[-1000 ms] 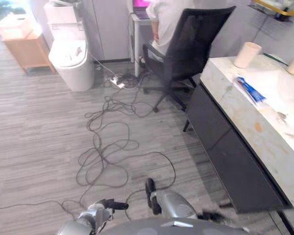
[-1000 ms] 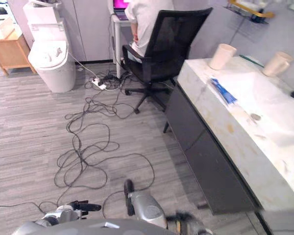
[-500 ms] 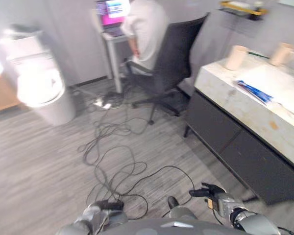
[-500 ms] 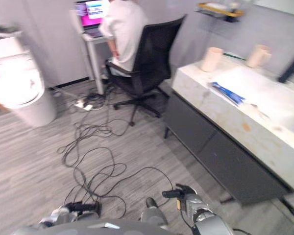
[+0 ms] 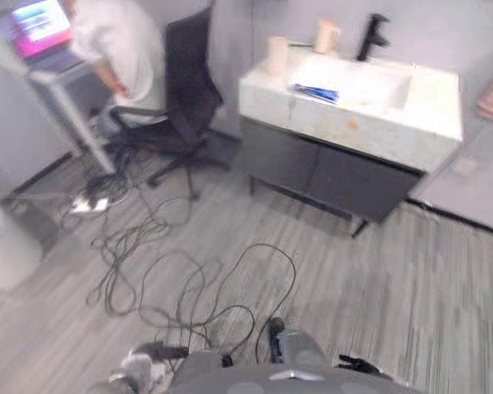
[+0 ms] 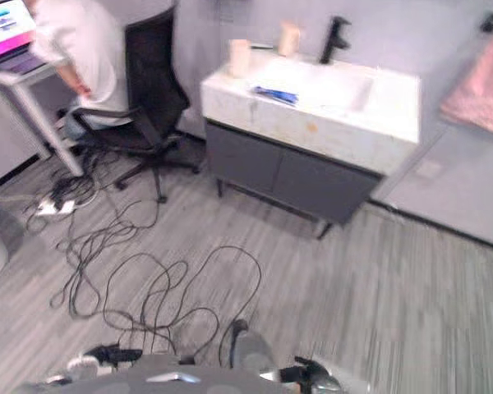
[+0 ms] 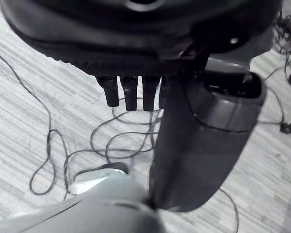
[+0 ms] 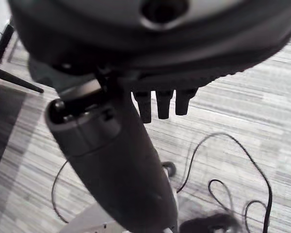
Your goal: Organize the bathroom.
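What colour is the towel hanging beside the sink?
Pink; the towel shows best in the right eye view.

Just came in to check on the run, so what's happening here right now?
Nothing is being handled yet. The robot stands on the grey floor, well short of the sink counter, with both hands low at its sides and holding nothing: the left hand and the right hand have straight fingers. On the counter are two cups, a blue tube and a black tap. A pink towel hangs to the counter's right. A person sits at a desk.
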You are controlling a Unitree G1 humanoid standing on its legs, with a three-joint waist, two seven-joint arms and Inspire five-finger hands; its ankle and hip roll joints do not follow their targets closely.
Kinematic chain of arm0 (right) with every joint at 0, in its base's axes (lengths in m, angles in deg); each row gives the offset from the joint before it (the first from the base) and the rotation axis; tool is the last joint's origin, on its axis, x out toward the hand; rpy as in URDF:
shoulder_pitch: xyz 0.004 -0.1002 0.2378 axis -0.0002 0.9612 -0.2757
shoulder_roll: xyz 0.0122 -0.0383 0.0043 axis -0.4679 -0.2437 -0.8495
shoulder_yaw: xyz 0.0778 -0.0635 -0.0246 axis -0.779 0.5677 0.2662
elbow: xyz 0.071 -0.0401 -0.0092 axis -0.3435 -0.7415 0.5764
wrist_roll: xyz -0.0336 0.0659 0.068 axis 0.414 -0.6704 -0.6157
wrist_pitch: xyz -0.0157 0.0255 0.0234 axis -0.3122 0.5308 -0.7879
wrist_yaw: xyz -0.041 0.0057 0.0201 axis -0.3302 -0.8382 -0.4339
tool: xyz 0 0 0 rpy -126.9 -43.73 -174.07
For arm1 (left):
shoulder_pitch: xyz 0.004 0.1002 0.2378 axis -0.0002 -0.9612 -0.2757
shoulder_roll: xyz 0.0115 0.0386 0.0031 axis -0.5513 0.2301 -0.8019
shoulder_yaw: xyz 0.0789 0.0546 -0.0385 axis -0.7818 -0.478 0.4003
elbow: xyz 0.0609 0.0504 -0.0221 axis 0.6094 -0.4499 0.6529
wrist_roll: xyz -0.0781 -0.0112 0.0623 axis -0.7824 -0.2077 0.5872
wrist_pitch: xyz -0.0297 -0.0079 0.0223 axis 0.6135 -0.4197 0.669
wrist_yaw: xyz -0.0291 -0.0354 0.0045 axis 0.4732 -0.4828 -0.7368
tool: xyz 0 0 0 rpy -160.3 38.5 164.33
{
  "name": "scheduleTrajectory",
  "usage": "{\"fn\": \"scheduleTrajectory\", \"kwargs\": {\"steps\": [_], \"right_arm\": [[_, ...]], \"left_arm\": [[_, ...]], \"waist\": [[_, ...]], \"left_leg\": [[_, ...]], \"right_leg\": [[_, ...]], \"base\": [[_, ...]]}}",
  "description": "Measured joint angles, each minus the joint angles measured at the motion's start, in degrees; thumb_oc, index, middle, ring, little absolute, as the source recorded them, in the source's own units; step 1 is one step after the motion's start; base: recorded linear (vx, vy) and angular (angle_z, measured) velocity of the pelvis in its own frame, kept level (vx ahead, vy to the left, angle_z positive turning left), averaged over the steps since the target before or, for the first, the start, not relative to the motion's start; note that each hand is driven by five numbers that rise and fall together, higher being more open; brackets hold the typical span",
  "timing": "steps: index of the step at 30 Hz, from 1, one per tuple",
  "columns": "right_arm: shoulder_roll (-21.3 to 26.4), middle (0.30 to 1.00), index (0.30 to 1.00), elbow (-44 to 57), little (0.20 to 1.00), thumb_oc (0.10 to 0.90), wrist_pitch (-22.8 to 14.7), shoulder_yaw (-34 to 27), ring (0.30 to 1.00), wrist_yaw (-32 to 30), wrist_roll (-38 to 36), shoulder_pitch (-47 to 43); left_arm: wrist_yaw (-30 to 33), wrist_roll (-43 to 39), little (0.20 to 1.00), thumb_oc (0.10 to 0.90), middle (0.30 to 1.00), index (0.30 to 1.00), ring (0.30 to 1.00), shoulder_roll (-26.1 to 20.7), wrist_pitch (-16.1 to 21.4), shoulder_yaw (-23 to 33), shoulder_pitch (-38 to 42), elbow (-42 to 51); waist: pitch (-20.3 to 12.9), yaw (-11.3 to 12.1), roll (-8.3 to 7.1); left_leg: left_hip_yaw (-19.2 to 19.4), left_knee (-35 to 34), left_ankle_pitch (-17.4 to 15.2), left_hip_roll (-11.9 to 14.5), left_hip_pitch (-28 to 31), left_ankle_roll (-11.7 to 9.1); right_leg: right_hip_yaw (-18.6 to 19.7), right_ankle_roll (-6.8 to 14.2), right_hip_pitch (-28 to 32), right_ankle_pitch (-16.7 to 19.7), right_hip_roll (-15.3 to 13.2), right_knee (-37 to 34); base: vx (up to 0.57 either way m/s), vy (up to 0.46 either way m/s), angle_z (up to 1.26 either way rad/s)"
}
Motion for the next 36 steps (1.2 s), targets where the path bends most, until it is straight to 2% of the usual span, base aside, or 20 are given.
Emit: {"fn": "scheduleTrajectory", "kwargs": {"steps": [1,2,5,7,8,11,13,14,16,17,18,20,23,25,26,30,33,34,35,36], "right_arm": [[-1.25,0.900,0.900,1.19,0.900,0.800,0.11,0.38,0.900,-0.25,-0.05,0.97],[-1.58,0.900,0.900,1.18,0.900,0.800,0.59,0.45,0.900,0.23,-0.11,1.68],[-2.66,0.900,0.900,-0.59,0.900,0.800,3.13,-0.06,0.900,0.62,-0.06,3.38],[-2.85,0.900,0.900,-0.46,0.900,0.800,2.75,-0.63,0.900,0.49,-0.21,5.37],[-2.69,0.900,0.900,-0.10,0.900,0.800,2.25,-0.71,0.900,0.30,-0.23,5.30],[-2.99,0.900,0.900,0.11,0.900,0.800,1.21,-1.07,0.900,0.44,-0.18,5.38],[-2.44,0.900,0.900,-0.03,0.900,0.800,1.09,0.12,0.900,0.25,-0.02,4.22],[-1.77,0.900,0.900,-0.28,0.900,0.800,0.96,-0.01,0.900,0.18,-0.11,4.46],[-1.16,0.900,0.900,-0.28,0.900,0.800,0.88,-0.07,0.900,0.02,-0.14,4.08],[-0.71,0.900,0.900,-0.22,0.900,0.800,0.79,0.15,0.900,-0.24,-0.14,2.59],[-0.61,0.900,0.900,-0.20,0.900,0.800,0.71,0.15,0.900,-0.25,-0.14,2.38],[-0.54,0.900,0.900,-0.32,0.900,0.800,0.73,0.32,0.900,-0.27,-0.09,1.26],[-0.85,0.900,0.900,-0.46,0.900,0.800,0.79,0.72,0.900,-0.13,0.06,-1.42],[-0.66,0.900,0.900,-0.50,0.900,0.800,0.73,0.67,0.900,-0.22,0.02,-2.73],[-0.25,0.900,0.900,-0.71,0.900,0.800,0.69,0.61,0.900,-0.23,0.01,-3.43],[0.08,0.900,0.900,-0.92,0.900,0.800,0.19,0.03,0.900,-0.18,0.08,-3.04],[-0.08,0.900,0.900,-0.99,0.900,0.800,0.22,0.31,0.900,0.00,2.39,-3.18],[-0.89,0.900,0.900,-1.30,0.900,0.800,0.48,0.88,0.900,-0.12,2.35,-2.85],[-1.44,0.900,0.900,-1.92,0.900,0.800,0.66,0.79,0.900,-0.17,2.25,-2.48],[-2.00,0.900,0.900,-2.07,0.900,0.800,0.78,0.35,0.900,-0.63,2.08,-2.61]], "left_arm": [[0.42,0.29,0.900,0.800,0.900,0.900,0.900,-0.73,0.55,0.49,-0.01,0.40],[0.62,0.55,0.900,0.800,0.900,0.900,0.900,-1.17,1.34,0.37,0.18,0.53],[-0.27,1.40,0.900,0.800,0.900,0.900,0.900,-1.36,2.96,0.34,1.54,2.70],[-1.08,1.27,0.900,0.800,0.900,0.900,0.900,-1.32,2.51,0.43,0.40,2.50],[-1.37,1.28,0.900,0.800,0.900,0.900,0.900,-1.16,2.63,0.31,0.04,2.56],[-0.82,1.31,0.900,0.800,0.900,0.900,0.900,-0.64,2.64,0.43,-0.62,1.80],[-0.51,1.29,0.900,0.800,0.900,0.900,0.900,0.33,2.50,0.92,-0.66,0.23],[-0.43,1.24,0.900,0.800,0.900,0.900,0.900,0.59,2.68,0.93,-0.52,-0.01],[-0.29,1.21,0.900,0.800,0.900,0.900,0.900,1.09,2.73,1.23,-0.53,-0.04],[-0.20,1.08,0.900,0.800,0.900,0.900,0.900,1.43,2.75,1.62,-0.38,-0.05],[-0.19,0.88,0.900,0.800,0.900,0.900,0.900,1.53,2.84,1.61,-0.29,0.14],[-0.20,0.51,0.900,0.800,0.900,0.900,0.900,1.69,3.06,1.42,0.38,0.94],[-0.42,-0.21,0.900,0.800,0.900,0.900,0.900,1.94,2.90,0.95,1.78,1.60],[-0.50,-0.33,0.900,0.800,0.900,0.900,0.900,1.99,2.65,0.99,2.54,1.67],[-0.55,-0.37,0.900,0.800,0.900,0.900,0.900,2.06,2.59,1.06,3.72,1.78],[-0.45,-0.60,0.900,0.800,0.900,0.900,0.900,2.02,2.64,3.12,4.03,2.46],[-0.38,-0.31,0.900,0.800,0.900,0.900,0.900,1.44,2.35,3.63,3.52,2.24],[-0.33,-0.07,0.900,0.800,0.900,0.900,0.900,0.99,2.21,3.35,3.22,2.04],[-0.24,0.04,0.900,0.800,0.900,0.900,0.900,0.84,1.95,3.28,2.86,1.79],[-0.03,0.01,0.900,0.800,0.900,0.900,0.900,0.41,1.42,3.20,2.48,1.82]], "waist": [[1.27,-0.20,-3.05],[1.23,-0.80,-3.58],[1.13,-1.37,-5.73],[0.36,-1.25,-7.14],[0.37,-1.53,-6.40],[-0.64,-1.65,-4.39],[-1.92,-1.18,-3.68],[-2.27,-0.96,-2.88],[-2.49,-0.32,-2.02],[-2.41,0.12,-1.88],[-2.39,0.37,-1.96],[-2.31,1.57,-2.38],[-1.33,1.93,-3.85],[-0.32,2.57,-4.33],[1.43,3.38,-3.48],[2.43,6.07,-2.85],[2.17,6.27,-2.79],[1.94,6.21,-3.67],[1.98,6.21,-3.59],[1.98,5.78,-3.42]], "left_leg": [[-0.32,-3.78,0.56,-1.89,1.29,2.13],[-0.79,-4.87,1.12,-1.42,0.65,2.93],[-3.53,-13.50,9.47,-0.60,2.43,1.34],[-3.77,-16.20,10.48,-0.88,5.22,-0.63],[-3.90,-16.57,11.09,-0.38,5.96,-1.63],[-3.73,-14.13,10.31,1.28,6.28,-4.77],[-3.96,-6.37,10.05,1.69,3.72,-5.68],[-4.14,-1.97,10.01,1.90,1.68,-7.13],[-4.52,2.13,10.10,1.96,-0.05,-7.69],[-6.65,11.17,11.85,1.91,-4.21,-10.18],[-7.51,14.22,13.23,1.64,-5.83,-10.66],[-7.80,12.42,12.45,0.82,-6.89,-8.46],[-5.67,-6.53,13.92,0.57,-6.90,-5.43],[-5.67,-22.72,18.98,0.58,-6.21,-6.71],[-6.47,-25.52,21.34,1.93,-7.22,-7.54],[-7.73,-24.53,21.86,4.33,-8.35,-7.62],[-5.98,-19.93,22.98,1.91,-8.32,-5.88],[-5.14,-19.74,22.83,-0.01,-7.42,-3.40],[-4.66,-20.62,23.17,-0.42,-6.54,-1.63],[-4.27,-22.02,23.80,-0.97,-4.68,0.79]], "right_leg": [[-0.56,0.48,-2.51,0.95,-1.65,1.72],[-0.67,0.43,-3.41,1.12,-1.68,1.66],[-0.34,0.84,0.48,1.47,-3.25,-2.99],[0.41,-0.86,8.78,1.76,-3.53,-9.55],[0.03,-1.84,10.61,5.23,-3.02,-12.23],[0.63,-3.76,12.13,6.22,-0.79,-14.65],[1.52,-5.07,14.45,7.23,-0.14,-17.71],[2.05,-5.72,14.71,7.30,-0.16,-18.31],[3.15,-6.35,14.68,7.23,0.34,-18.29],[4.92,-9.00,15.62,7.03,0.73,-17.98],[5.21,-9.29,15.90,6.90,0.61,-17.98],[6.88,-10.27,16.14,6.41,0.42,-18.00],[8.06,-10.68,16.29,5.48,0.57,-18.35],[8.29,-10.51,16.76,4.99,1.25,-18.41],[8.37,-10.48,18.06,4.29,2.55,-18.42],[11.03,-9.55,20.30,2.52,3.31,-18.40],[12.97,-7.13,21.30,0.57,0.05,-18.38],[12.42,-6.55,21.93,-0.16,-2.30,-17.11],[11.21,-5.87,20.74,-0.67,-2.75,-13.47],[9.77,-4.15,17.99,-1.17,-2.90,-5.65]], "base": [[0.38,-0.123,-0.64],[0.39,-0.130,-0.12],[0.31,-0.084,0.35],[0.22,-0.070,0.12],[0.28,-0.094,0.10],[0.24,-0.090,-0.05],[0.20,-0.065,-0.30],[0.23,-0.045,-0.18],[0.20,-0.009,-0.40],[0.13,0.032,-0.50],[0.23,0.088,-0.59],[0.28,0.135,-0.38],[0.38,0.181,-0.20],[0.38,0.146,-0.05],[0.31,0.116,-0.05],[0.45,0.255,-0.38],[0.35,0.236,-0.64],[0.39,0.256,-0.54],[0.37,0.241,-0.50],[0.39,0.239,-0.50]]}}
